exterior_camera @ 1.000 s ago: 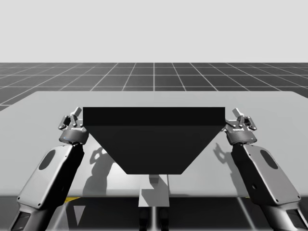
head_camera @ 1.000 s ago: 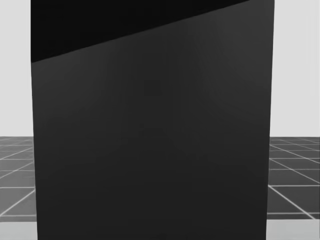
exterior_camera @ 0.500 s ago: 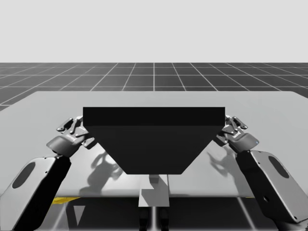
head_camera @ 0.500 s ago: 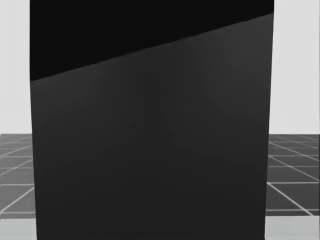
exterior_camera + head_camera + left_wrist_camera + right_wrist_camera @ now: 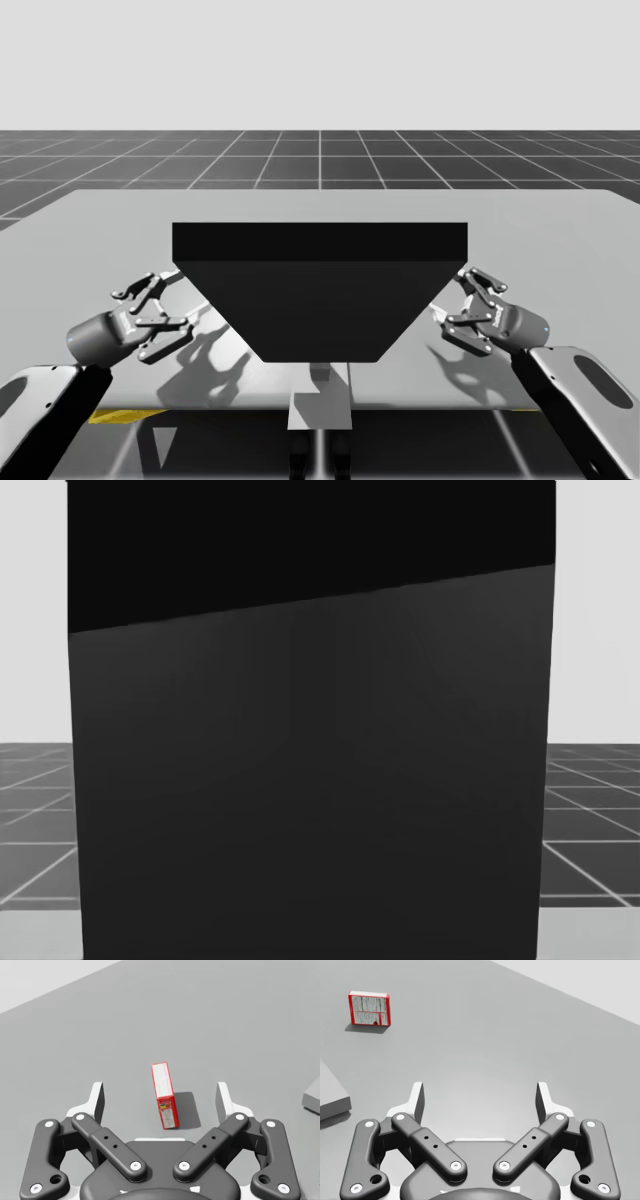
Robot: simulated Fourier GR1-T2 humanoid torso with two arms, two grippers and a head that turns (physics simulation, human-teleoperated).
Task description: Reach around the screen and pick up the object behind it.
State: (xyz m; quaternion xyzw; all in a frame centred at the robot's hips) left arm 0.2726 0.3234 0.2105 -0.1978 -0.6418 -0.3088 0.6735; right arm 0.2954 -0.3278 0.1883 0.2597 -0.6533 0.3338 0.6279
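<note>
A small red box (image 5: 164,1096) with a white printed face stands upright on the grey table (image 5: 240,1020), ahead of my left gripper (image 5: 161,1100) and in line with the gap of its open fingers, apart from them. From my open right gripper (image 5: 481,1100) the same red box (image 5: 369,1008) lies far ahead and off to one side. The black screen (image 5: 320,290) stands mid-table and hides the box from above. My left gripper (image 5: 175,300) is at the screen's left edge, my right gripper (image 5: 455,298) at its right edge. The black screen (image 5: 310,780) blocks my head's sight.
A grey block's corner (image 5: 312,1100) lies on the table beside my left gripper, and a grey block's corner (image 5: 332,1097) beside my right one. A grey post (image 5: 320,400) stands at the near table edge below the screen. Open table (image 5: 560,230) stretches behind and beside the screen.
Both arms have dropped lower and swung outward, and both grippers now point inward toward the space behind the screen. My head has turned slightly.
</note>
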